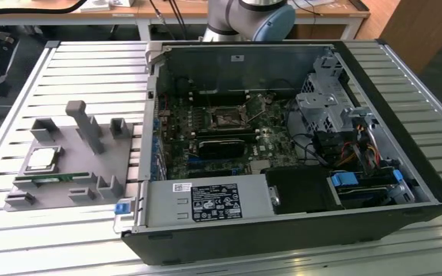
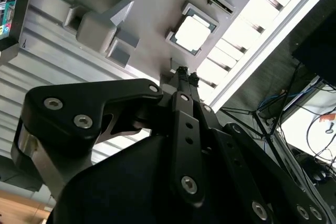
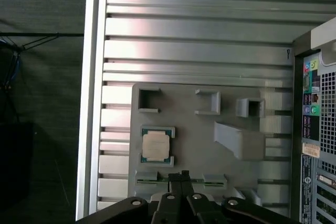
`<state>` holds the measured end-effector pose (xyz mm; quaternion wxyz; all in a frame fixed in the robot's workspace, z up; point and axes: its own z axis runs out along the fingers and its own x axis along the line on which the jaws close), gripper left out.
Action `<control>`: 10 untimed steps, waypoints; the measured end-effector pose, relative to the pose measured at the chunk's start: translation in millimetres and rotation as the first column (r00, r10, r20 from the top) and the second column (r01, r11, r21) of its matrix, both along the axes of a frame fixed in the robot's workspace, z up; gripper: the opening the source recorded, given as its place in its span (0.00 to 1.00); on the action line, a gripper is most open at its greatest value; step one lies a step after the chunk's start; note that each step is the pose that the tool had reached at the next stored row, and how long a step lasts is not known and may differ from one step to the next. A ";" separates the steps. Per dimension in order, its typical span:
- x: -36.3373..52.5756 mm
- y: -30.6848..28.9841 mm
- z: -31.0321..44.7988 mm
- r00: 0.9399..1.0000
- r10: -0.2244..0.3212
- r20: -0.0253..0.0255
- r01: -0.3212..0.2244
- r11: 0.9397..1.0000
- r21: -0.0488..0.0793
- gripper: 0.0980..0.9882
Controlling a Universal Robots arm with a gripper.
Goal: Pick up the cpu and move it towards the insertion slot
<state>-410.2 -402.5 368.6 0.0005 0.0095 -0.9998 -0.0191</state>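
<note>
at the exterior view's left, the cpu [image 1: 43,158] lies flat in its nest on the grey fixture [image 1: 79,164], silver top up. the green memory stick [image 1: 48,179] lies just beside it. the fixture rests on the slatted table [image 1: 90,69], next to the open case [image 1: 282,244]. further to the exterior view's right, inside the case, the slot [image 1: 227,119] sits on the board, well apart from the cpu.

what matters here is the gap between chip and pincer. in the first wrist view the gripper [image 3: 181,174] hangs over the fixture's edge where the stick lies. judging by how much of the fixture shows, it looks well above it. its tips are pressed together with nothing between them, and the second wrist view shows them the same way.

the cpu is apart from the tips and untouched. it lies beyond the stick from them and a little off their line, on the side away from the case. being square, the chip has no long axis, and its edges run parallel to the fixture's. with one arm there is no choice of hand.
</note>
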 end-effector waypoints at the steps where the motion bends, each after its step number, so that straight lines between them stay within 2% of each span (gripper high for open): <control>1: -2.6 0.0 -0.2 1.000 0.000 0.000 0.000 1.000 0.000 0.01; 6: -10.9 0.0 -0.5 1.000 0.000 0.000 0.000 1.000 0.000 0.01; 10: -13.7 -0.1 -1.2 1.000 0.000 0.000 0.000 1.000 0.000 0.01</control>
